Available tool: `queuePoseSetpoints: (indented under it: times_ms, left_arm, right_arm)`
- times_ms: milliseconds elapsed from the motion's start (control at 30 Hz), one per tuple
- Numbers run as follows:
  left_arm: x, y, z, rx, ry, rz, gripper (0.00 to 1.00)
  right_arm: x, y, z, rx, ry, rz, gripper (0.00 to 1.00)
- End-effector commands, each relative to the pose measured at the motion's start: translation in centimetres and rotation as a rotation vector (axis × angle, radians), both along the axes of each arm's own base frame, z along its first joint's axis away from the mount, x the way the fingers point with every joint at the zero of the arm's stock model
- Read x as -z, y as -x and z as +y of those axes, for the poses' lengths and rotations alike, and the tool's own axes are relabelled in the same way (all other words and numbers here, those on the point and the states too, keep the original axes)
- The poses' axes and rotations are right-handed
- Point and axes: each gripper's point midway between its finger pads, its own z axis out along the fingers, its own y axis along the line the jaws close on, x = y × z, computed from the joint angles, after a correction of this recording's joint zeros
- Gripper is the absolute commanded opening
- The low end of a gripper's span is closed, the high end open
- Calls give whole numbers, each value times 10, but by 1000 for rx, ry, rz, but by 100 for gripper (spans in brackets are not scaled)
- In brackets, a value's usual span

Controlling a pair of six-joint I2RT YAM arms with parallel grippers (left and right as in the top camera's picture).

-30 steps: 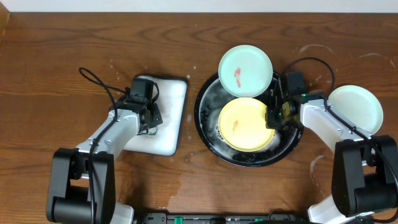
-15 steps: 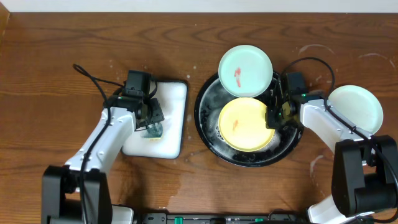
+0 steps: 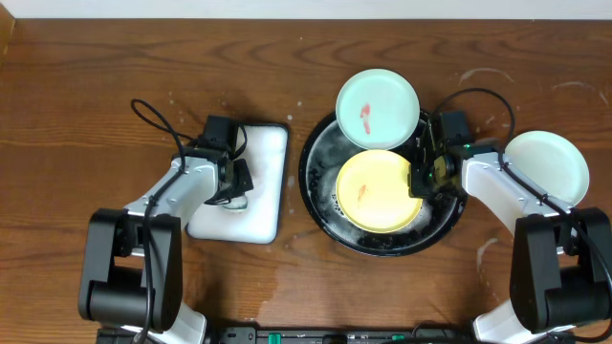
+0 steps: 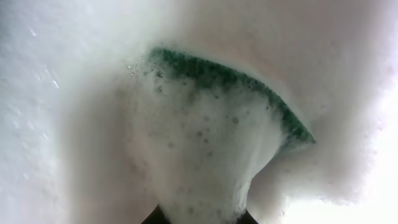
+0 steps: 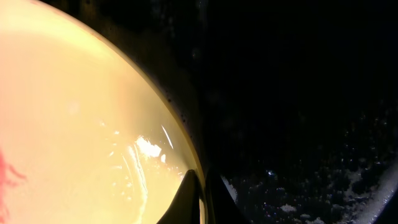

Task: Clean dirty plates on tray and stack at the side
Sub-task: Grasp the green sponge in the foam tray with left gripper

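A yellow plate (image 3: 377,189) with a small red smear lies in the black tray (image 3: 320,199); it also fills the left of the right wrist view (image 5: 81,124). My right gripper (image 3: 421,179) is shut on the yellow plate's right rim (image 5: 200,193). A mint-green plate (image 3: 378,110) with a red smear rests on the tray's far rim. Another mint-green plate (image 3: 546,168) lies on the tabletop at the right. My left gripper (image 3: 233,196) is shut on a foamy green sponge (image 4: 205,137) over the white tray (image 3: 266,182).
The white rectangular tray stands left of the black tray, full of foam (image 4: 50,93). Cables loop from both arms. Whitish soapy streaks mark the brown tabletop (image 3: 488,248) around the right plate. The black tray's floor (image 5: 311,124) is wet and flecked with suds.
My left arm shifted slightly, its gripper lowered with the sponge onto the white tray. The right arm and the plates have not moved.
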Motion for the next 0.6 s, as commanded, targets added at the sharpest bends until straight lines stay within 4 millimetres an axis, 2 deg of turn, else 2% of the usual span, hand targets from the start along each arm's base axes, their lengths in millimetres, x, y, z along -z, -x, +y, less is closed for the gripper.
queuePoseSetpoints:
  times_ms: [0, 133, 233, 367, 567]
  left_arm:
    - [-15, -1, -14, 25, 67, 22, 7]
    - [-50, -13, -16, 27, 76, -43, 8]
    - [-64, -16, -17, 30, 81, -89, 8]
    - [-57, -15, -12, 31, 54, -73, 8]
    - [-26, -9, -6, 27, 1, -1, 7]
  right_arm:
    - [5, 2, -19, 27, 108, 2, 1]
    - [5, 2, -19, 27, 108, 2, 1]
    - [5, 2, -19, 27, 108, 2, 1]
    - [5, 2, -18, 27, 108, 2, 1]
    - [5, 2, -19, 27, 108, 2, 1]
